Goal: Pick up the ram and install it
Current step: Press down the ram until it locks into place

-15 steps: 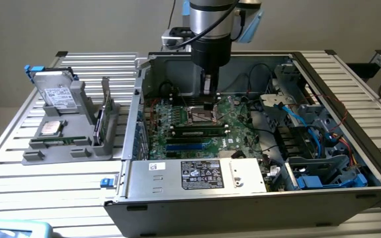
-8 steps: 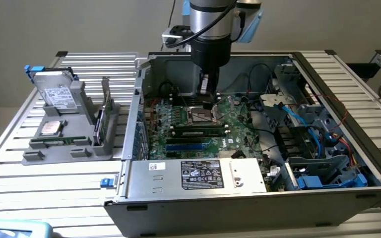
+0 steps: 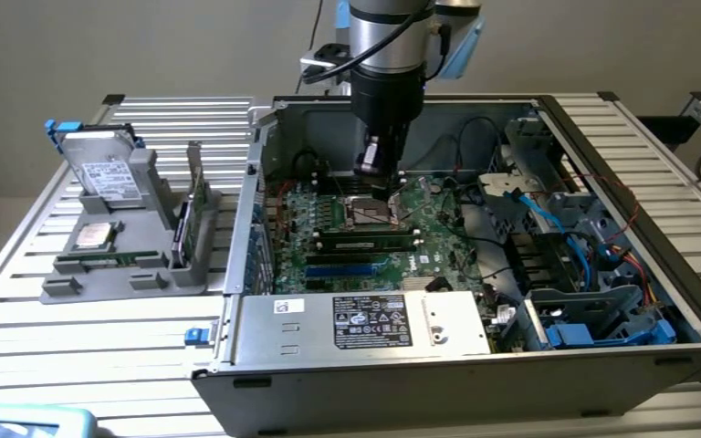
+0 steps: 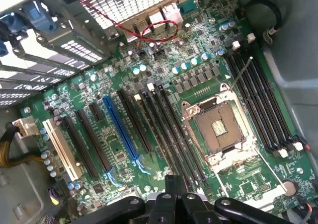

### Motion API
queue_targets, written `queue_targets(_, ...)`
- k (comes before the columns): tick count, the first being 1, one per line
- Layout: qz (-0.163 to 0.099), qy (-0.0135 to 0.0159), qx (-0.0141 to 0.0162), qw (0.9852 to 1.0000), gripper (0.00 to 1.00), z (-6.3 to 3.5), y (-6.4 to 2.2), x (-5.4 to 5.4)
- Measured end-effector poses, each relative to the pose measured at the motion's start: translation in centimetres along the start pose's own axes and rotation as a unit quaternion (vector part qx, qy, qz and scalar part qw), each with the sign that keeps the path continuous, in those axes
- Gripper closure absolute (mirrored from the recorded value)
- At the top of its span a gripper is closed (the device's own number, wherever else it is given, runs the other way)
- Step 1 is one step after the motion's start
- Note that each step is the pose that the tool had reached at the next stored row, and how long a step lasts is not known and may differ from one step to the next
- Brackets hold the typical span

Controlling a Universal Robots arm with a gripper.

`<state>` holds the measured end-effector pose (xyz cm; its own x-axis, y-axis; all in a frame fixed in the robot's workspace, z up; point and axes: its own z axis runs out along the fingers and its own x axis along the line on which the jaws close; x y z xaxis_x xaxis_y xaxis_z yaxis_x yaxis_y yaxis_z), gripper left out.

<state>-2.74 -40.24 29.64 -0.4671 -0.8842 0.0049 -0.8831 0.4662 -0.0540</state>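
Gripper (image 3: 381, 187) is inside the open computer case (image 3: 643, 356), hanging low over the motherboard (image 3: 430, 260). Jaws pinched fully together, nothing between them that I can see. In the wrist view the gripper (image 4: 171, 182) tips show as one dark closed block with bare board beyond them.

Right under the gripper: the processor socket (image 3: 369, 212), open and empty, metal frame around it. Wrist view has the socket (image 4: 218, 127) just past the tips, gold contact pad showing. Long black slots (image 4: 169, 129) run just beside the socket on one side, and another bank of long slots (image 4: 261, 100) with white end clips on its other side. All but one, which holds a green memory stick, look empty from the wrist view. A blue slot (image 4: 121, 132) and a white slot (image 4: 62, 147) lie further out from the tips.

The ram (image 3: 105, 260) is not in the gripper. It lies flat, a thin green stick, along the near edge of a grey holder (image 3: 143, 278) on the slatted table (image 3: 95, 356), outside the case, well apart from the gripper toward the exterior view's left. Same holder carries a silver drive (image 3: 101, 173) with blue clips, standing up, and a square silver chip (image 3: 92, 235) between drive and ram.

Nearer the camera than the gripper, a silver box (image 3: 363, 324) with a label sits in the case.
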Motion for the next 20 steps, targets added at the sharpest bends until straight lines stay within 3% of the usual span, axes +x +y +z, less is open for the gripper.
queue_targets(5,0.041,-0.0013,-0.0020,0.9992,0.89,0.01,0.00,0.00)
queue_targets(10,0.079,0.0000,-0.0024,0.9969,0.89,0.00,0.00,0.01)
queue_targets(14,0.108,0.0015,-0.0025,0.9941,0.89,-0.09,0.00,0.00)
queue_targets(20,0.154,0.0039,-0.0025,0.9881,0.89,-0.29,-0.01,0.00)
